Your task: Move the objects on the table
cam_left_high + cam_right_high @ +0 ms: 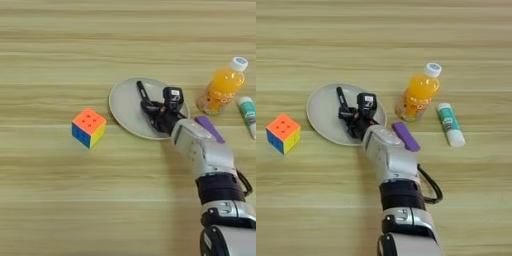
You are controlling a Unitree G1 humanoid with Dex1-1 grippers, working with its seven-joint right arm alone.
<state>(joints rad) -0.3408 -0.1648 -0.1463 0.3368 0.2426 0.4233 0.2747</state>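
A slim black marker pen (142, 93) lies on the round beige plate (125, 111), pointing away from me. My right gripper (160, 104) hovers over the plate's right half, closed on the marker. Its left finger sits at the marker's near end and its right finger (173, 96) is against the marker too. The orange-juice bottle (417, 95) stands upright on the table (60, 190) to the right of the plate, white cap on top. The flat purple block (406, 136) rests beside my silver forearm, just right of it.
A colourful puzzle cube (88, 127) sits left of the plate. A white-and-green tube (450, 124) lies right of the bottle. My forearm comes in from the bottom edge, right of centre.
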